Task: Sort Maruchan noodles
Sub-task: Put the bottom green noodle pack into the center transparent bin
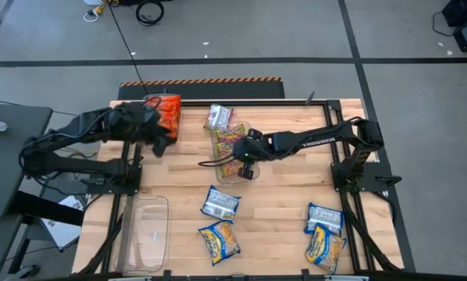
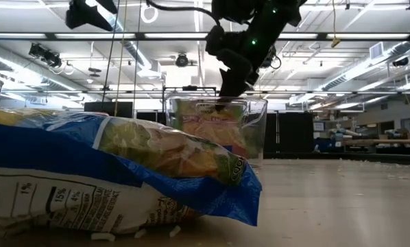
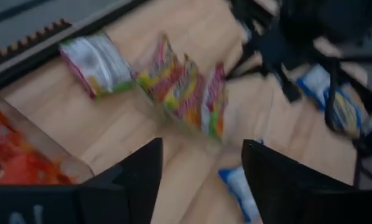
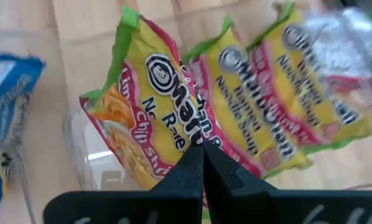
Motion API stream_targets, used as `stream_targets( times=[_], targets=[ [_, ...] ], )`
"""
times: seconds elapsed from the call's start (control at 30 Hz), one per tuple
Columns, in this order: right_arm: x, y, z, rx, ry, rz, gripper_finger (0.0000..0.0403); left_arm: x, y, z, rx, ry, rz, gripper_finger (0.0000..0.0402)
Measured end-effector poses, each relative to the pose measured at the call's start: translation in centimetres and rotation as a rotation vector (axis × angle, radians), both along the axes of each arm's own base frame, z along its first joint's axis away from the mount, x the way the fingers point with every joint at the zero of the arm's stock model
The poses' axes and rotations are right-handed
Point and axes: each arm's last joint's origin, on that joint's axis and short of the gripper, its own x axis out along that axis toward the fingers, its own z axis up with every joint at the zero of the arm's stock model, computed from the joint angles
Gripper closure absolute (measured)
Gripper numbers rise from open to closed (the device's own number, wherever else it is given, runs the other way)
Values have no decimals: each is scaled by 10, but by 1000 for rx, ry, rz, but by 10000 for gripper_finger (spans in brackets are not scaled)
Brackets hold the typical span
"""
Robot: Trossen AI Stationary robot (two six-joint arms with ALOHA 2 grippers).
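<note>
Yellow-pink-green Maruchan packets stand on edge in a clear bin mid-table. Right gripper sits over that bin, fingers pressed together, pinching nothing visible. Left gripper is apart and empty beside the bin of orange-red packets. Blue-yellow-white packets lie loose on the table's near side.
</note>
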Motion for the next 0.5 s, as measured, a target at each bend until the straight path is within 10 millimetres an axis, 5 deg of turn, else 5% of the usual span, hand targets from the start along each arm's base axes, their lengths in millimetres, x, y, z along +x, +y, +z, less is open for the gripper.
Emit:
stream_targets(
  times=[0.27,0.5],
  targets=[
    [-4,-8,-8,35,8,-33,390,36,25,-11,33,-14,74,135],
    [-3,-14,-4,61,5,19,331,54,43,-15,95,-26,91,134]
  ],
)
